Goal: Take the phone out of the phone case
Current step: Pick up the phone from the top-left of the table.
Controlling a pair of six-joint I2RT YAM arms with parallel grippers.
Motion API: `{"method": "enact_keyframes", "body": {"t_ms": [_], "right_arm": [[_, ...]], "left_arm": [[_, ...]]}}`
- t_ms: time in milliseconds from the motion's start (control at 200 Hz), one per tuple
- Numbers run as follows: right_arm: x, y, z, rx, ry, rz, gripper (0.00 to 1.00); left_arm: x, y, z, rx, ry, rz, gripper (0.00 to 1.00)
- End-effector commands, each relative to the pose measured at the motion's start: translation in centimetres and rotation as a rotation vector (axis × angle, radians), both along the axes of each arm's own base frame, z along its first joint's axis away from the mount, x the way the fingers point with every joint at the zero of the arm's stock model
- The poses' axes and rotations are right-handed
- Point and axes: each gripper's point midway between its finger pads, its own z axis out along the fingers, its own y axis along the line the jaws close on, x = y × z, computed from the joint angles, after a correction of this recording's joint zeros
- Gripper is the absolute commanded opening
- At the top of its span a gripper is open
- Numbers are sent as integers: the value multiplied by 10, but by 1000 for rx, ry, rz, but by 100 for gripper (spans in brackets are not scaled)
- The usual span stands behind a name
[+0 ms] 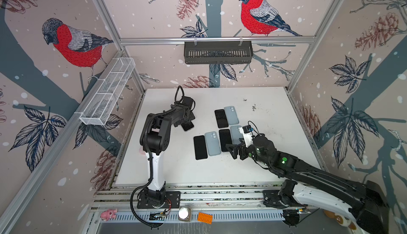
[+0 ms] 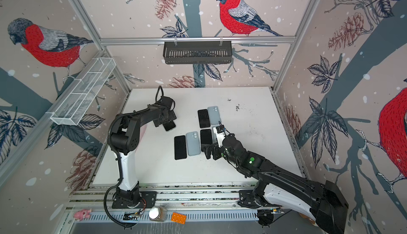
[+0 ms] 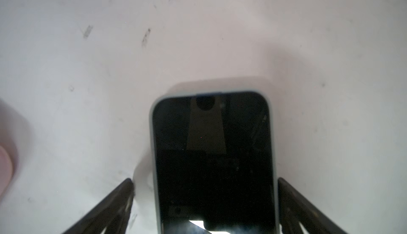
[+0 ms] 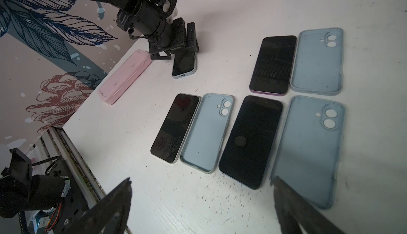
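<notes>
The phone (image 3: 213,156) lies screen-up and flat on the table (image 4: 165,200), seated in its pale blue phone case (image 4: 189,75), whose thin lip shows all round the dark glass. In both top views it sits left of the table's centre, mostly hidden under the left arm's wrist (image 1: 187,126). The phone looks rigid, smooth and slippery, with a glass face that would not like being levered. The case looks like soft, bendable rubber, so the safer hold is probably on its long side walls, with the lip peeled back from a corner, not a pinch on the screen. The left fingers (image 3: 116,204) are spread wide and straddle the phone's long edges low in the left wrist view. One is just beside the case and the other a little apart, and they grip nothing. To the right in the top views, three bare phones (image 4: 251,140) and three empty cases (image 4: 207,134) lie paired side by side. The right fingers (image 4: 114,204) hang over the near end of that group, fully apart and empty. A pink box (image 4: 125,76) lies at the table's left edge, near the cased phone.
</notes>
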Motion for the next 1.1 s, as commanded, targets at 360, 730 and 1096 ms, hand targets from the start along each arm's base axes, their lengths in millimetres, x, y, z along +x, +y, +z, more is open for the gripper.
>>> {"method": "enact_keyframes", "body": {"t_ms": [360,730,1096], "right_arm": [[48,22,-2,45,72,51,99],[80,73,-11,110,141,157,98],[96,123,-28,214,181,300,91]], "left_arm": [[-20,-7,-23,-83,121,-60,69],[-26,-31,6,-342,8,-195,51],[-32,-68,50,-567,-78,-346,43]]}}
